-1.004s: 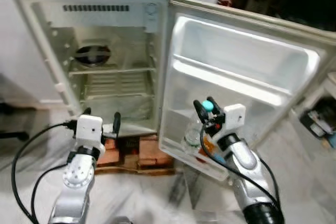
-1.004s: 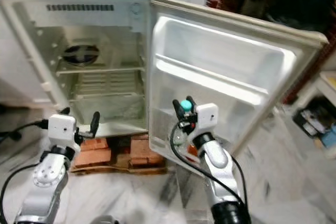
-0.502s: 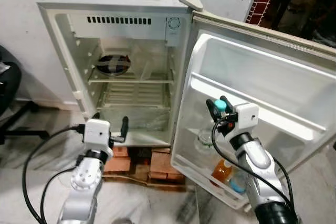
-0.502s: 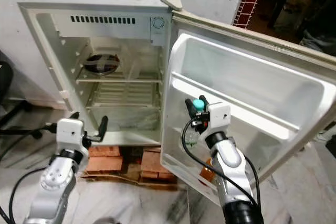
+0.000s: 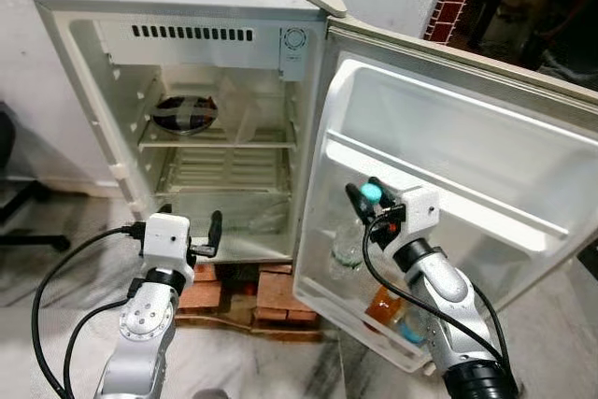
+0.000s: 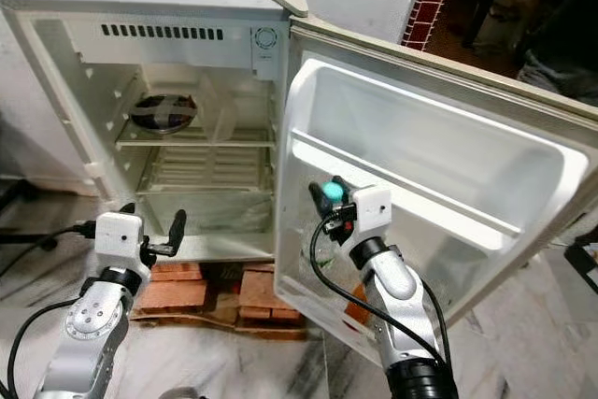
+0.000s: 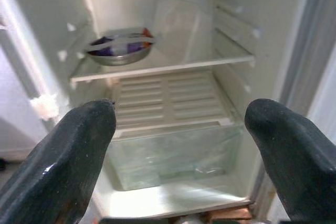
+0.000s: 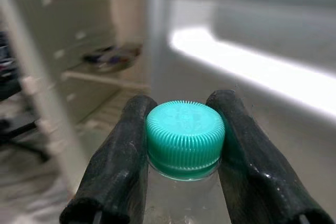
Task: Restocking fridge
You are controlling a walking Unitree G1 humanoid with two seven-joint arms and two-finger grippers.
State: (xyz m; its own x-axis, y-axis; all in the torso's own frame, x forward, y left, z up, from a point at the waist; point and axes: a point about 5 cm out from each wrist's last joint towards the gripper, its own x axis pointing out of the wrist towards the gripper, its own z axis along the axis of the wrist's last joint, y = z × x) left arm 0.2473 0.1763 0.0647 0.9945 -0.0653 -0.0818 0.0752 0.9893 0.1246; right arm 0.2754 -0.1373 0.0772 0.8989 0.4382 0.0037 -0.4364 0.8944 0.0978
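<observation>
Fridge door [image 5: 486, 137] shelf holds bottle [image 5: 350, 242] gripped by right tool [image 5: 365, 192].

Fridge [image 5: 187, 53] wide open, a bowl [image 5: 185, 113] on its top shelf. Right pincer [image 5: 365, 196] clamps a clear bottle [image 5: 349, 242] by its teal cap at the door shelf [image 5: 369, 324], beside an orange bottle [image 5: 384, 305]. Left pincer [image 5: 190, 228] hovers with fingers apart before the cabinet.

No readable text, label, brand name or number appears anywhere. The fridge [image 5: 187, 7] surfaces are plain, and the bottle cap [image 8: 184, 137] has faint, unreadable embossed lettering.
</observation>
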